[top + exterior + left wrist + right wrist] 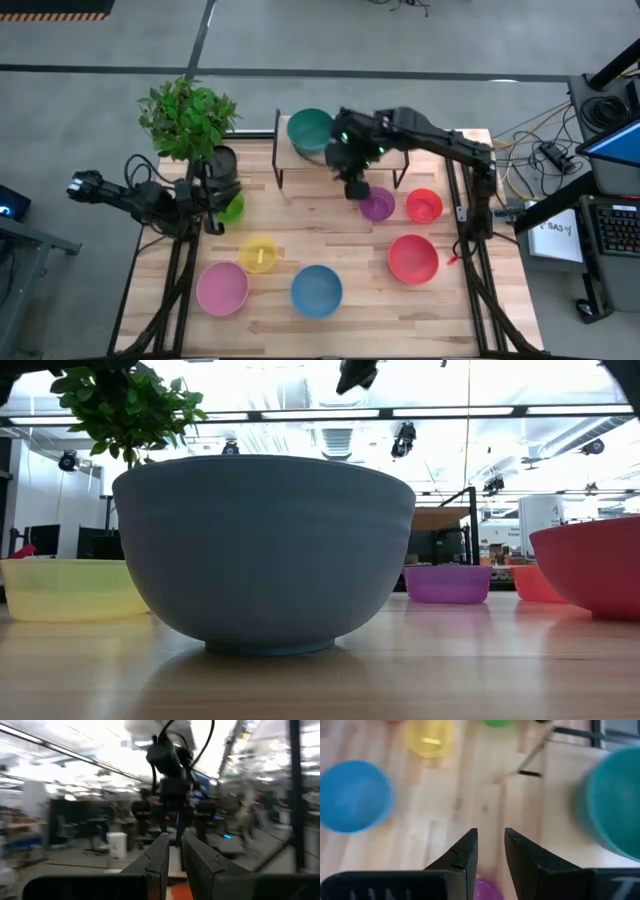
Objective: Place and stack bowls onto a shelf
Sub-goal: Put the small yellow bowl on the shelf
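We take the shelf point(300, 160) at the desk's point(330, 235) far edge as our landmark. One teal bowl point(310, 130) already sits on its top, presumably the base for a stack. Our right hand point(355, 185) hangs just in front of the shelf, above the purple bowl point(377, 205); its fingers stand slightly spread and hold nothing, likely lining up to take that bowl. The orange bowl point(424, 205) and red bowl point(413, 258) lie farther out; the yellow point(259, 253), pink point(222, 288) and blue point(316, 290) bowls wait nearer the front. Our left hand point(212, 218) is moving in the air beside the plant pot point(222, 165), fingers nearly pressed together, empty.
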`<action>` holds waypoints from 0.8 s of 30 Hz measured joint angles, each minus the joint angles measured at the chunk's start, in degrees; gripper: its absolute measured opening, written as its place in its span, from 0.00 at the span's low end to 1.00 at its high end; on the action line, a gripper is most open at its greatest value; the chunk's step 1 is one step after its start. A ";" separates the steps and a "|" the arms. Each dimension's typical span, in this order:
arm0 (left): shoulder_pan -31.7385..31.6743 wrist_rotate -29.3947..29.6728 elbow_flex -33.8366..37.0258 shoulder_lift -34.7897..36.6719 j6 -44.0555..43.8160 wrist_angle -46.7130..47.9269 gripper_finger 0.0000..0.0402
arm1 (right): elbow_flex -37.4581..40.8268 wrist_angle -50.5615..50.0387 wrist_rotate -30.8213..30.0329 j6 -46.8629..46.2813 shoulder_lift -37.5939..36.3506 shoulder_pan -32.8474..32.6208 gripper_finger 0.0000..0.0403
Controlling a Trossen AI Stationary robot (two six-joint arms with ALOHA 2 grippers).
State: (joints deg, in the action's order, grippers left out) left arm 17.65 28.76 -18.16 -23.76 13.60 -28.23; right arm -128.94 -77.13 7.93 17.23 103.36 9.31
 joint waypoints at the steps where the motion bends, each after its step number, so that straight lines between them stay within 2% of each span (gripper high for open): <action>1: 0.00 -0.75 -1.46 -1.23 -1.22 1.58 0.09 | 2.20 1.21 0.04 -0.35 -1.55 -1.51 0.21; 6: 0.02 -1.15 -10.81 -9.18 -10.25 14.77 0.09 | 16.61 12.59 -1.13 -3.75 -11.47 -9.70 0.21; 12: 0.02 -1.21 -22.92 -21.94 -25.70 36.67 0.09 | 39.02 27.73 -9.37 -7.04 -25.34 -19.11 0.21; 15: 0.00 -1.55 -28.15 -29.32 -33.31 44.47 0.09 | 49.63 35.80 -10.02 -9.82 -32.57 -21.84 0.21; 19: 0.00 -6.42 -36.51 -39.55 -45.32 57.57 0.09 | 61.70 43.91 -10.98 -12.67 -40.82 -23.73 0.21; 24: 0.00 -18.95 -47.47 -53.13 -57.38 79.11 0.09 | 71.85 49.63 -14.16 -13.60 -47.93 -23.83 0.21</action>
State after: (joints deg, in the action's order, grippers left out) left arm 17.65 9.81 -65.63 -76.89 -43.78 50.87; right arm -57.09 -27.50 -6.24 3.63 55.43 -14.52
